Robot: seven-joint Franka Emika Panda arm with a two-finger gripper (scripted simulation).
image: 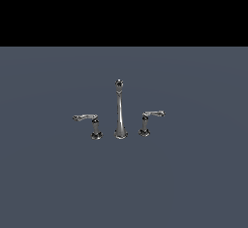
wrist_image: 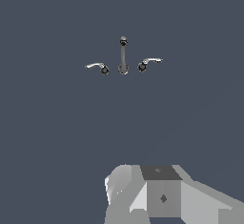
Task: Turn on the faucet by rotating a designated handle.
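Note:
The chrome faucet stands on a flat grey surface. Its tall tapering spout [image: 119,110] is in the middle, with a round tip at the top. The handle [image: 146,123] is a short post to the exterior view's right of the spout, and its lever points rightward. A mirror-image handle [image: 95,125] stands on the other side with its lever pointing leftward. The wrist view shows the spout [wrist_image: 123,56], the handle [wrist_image: 144,65] and the mirror handle [wrist_image: 101,67] small and far off. Only the grey gripper body [wrist_image: 162,197] shows there; its fingers are hidden. The gripper is out of the exterior view.
The grey surface [image: 193,173] spreads all around the faucet, under a black band at the top of the exterior view. Nothing else shows on it.

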